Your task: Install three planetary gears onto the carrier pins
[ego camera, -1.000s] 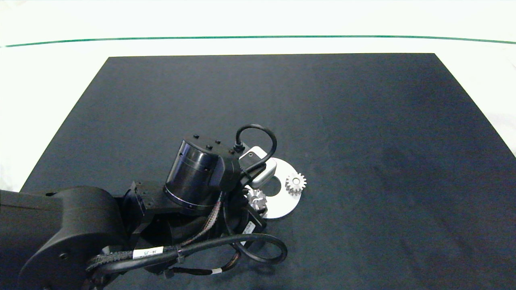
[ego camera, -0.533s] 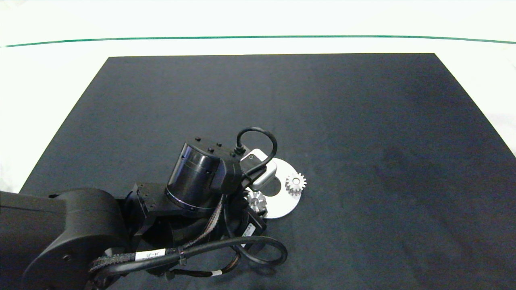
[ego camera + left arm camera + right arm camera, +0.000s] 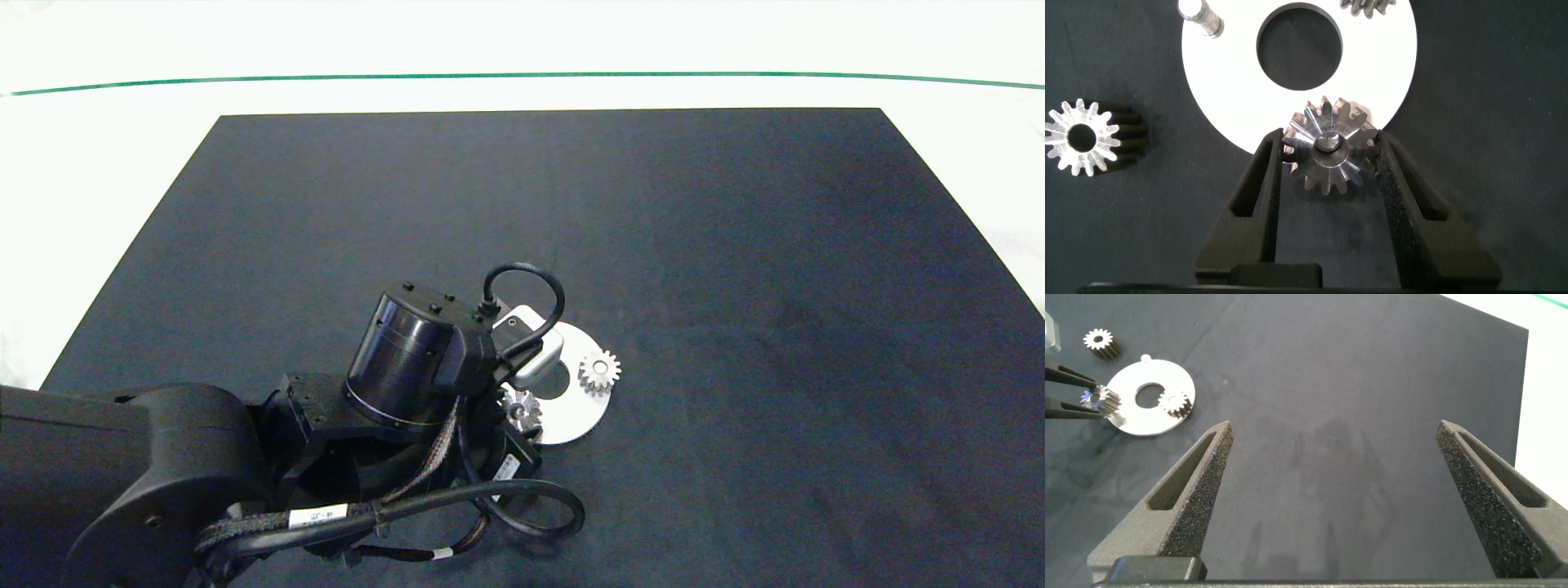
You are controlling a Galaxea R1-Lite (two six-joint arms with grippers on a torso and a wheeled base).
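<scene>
1. On my left wrist feed the left gripper (image 3: 1329,155) has a silvery planetary gear (image 3: 1330,153) between its 2 dark fingers (image 3: 1259,184), narrowed down so both pads touch the teeth.
2. That gear sits at the rim of the white carrier disc (image 3: 1233,102), over a pin (image 3: 1329,144) whose end shows in the bore; I cannot tell whether it is fully seated.
3. A bare carrier pin (image 3: 1201,16) stands upright on the far side of the disc, beside the big centre hole.
4. A 2nd gear (image 3: 599,371) is on the disc's right edge in the head view, seated flat on its pin.
5. A 3rd gear (image 3: 1082,136) lies on the black mat (image 3: 735,245), off the disc and well clear of the fingers.
6. In the head view the left arm (image 3: 245,457) comes in from the lower left and covers the disc's left part.
7. The right gripper (image 3: 1355,494) hangs wide open over bare mat, holding nothing, well apart from the disc.
</scene>
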